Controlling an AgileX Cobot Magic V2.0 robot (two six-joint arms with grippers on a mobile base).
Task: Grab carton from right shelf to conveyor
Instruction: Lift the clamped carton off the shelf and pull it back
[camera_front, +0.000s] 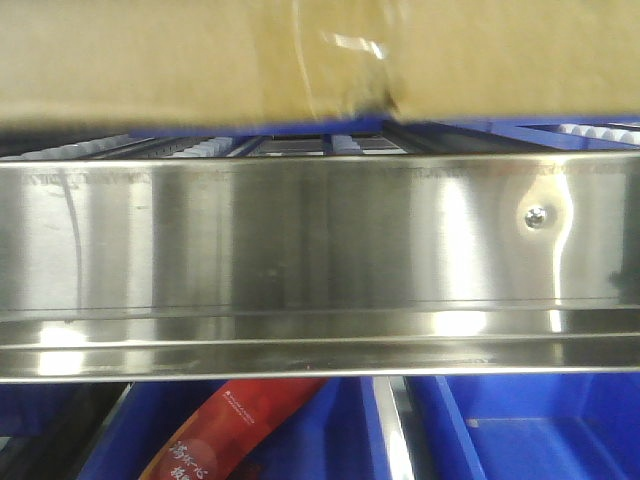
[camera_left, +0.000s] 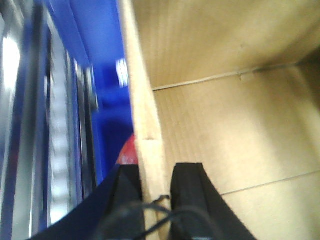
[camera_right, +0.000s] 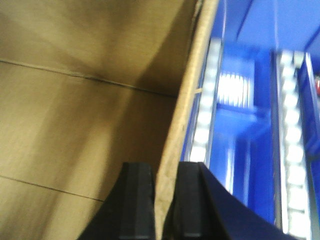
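My left gripper and right gripper each clamp a wall of the brown cardboard carton, top of frame, for a level lift off the polished steel shelf.

The carton lies across the top of the front view, above the steel shelf and over the roller tracks that run back behind the front rail. A screw head sits on the rail's right part. Below the rail two bins stand side by side, with a packet leaning in the left one. The left gripper straddles one carton wall, one finger inside and one outside, rollers on its left. The right gripper straddles the opposite wall, rollers on its right
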